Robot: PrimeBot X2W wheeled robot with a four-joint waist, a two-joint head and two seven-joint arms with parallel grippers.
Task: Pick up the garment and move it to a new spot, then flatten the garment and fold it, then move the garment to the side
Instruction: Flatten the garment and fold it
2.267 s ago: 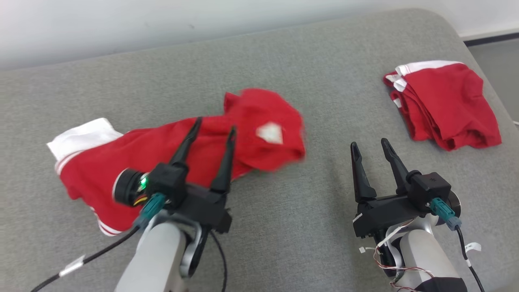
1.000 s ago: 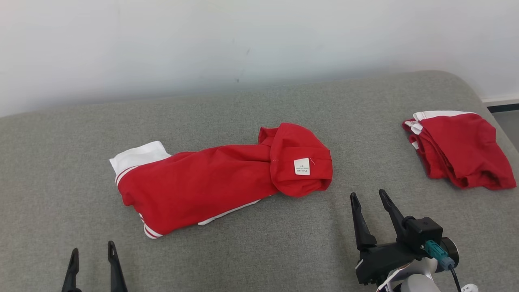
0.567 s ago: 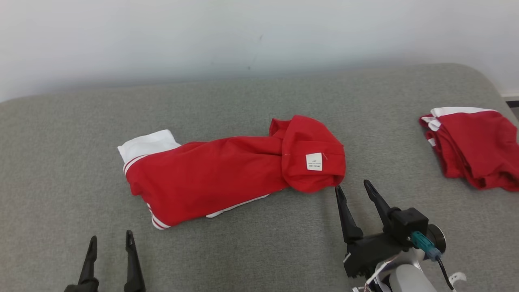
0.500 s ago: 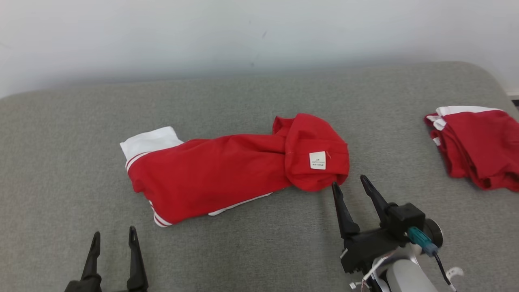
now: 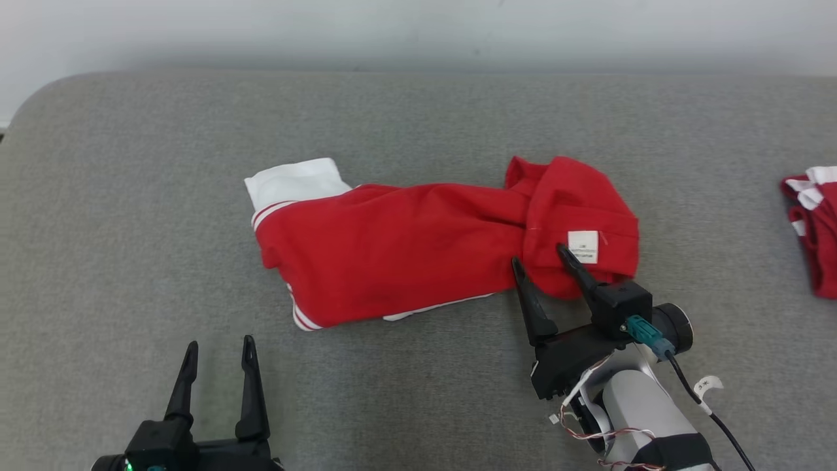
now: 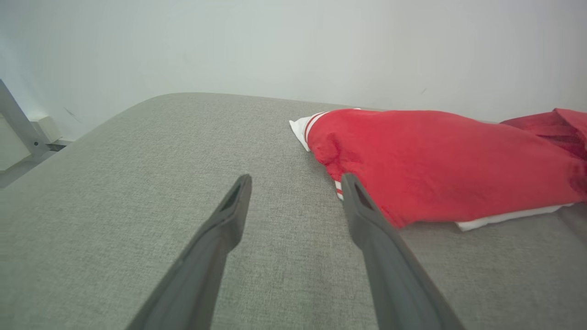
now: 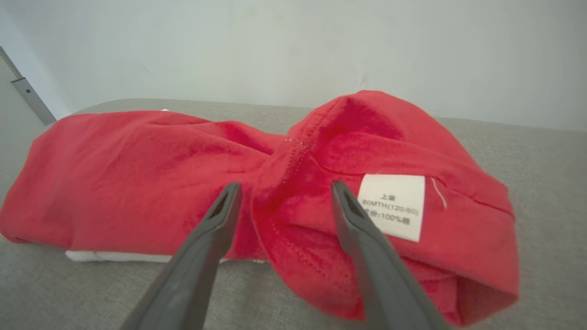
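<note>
The garment (image 5: 405,248) is red with white trim and lies crumpled lengthwise across the grey cushion (image 5: 131,196). Its right end is bunched and turned over, showing a white care label (image 5: 582,246). My right gripper (image 5: 539,255) is open at that bunched end, its fingertips at the cloth's near edge. In the right wrist view the right gripper (image 7: 284,192) has the red fold (image 7: 298,201) between its spread fingers, and the label (image 7: 392,206) sits just right of them. My left gripper (image 5: 219,347) is open at the lower left, short of the garment's white-trimmed corner (image 6: 339,188).
A second red and white garment (image 5: 814,229) lies folded at the right edge of the cushion. A pale wall (image 5: 418,26) runs behind the cushion. The cushion's rounded left corner (image 5: 39,98) is in view, with bare grey fabric left of the garment.
The head camera has swung left and down. My right gripper has advanced from beside the garment's bunched end to its edge. Both grippers stay open.
</note>
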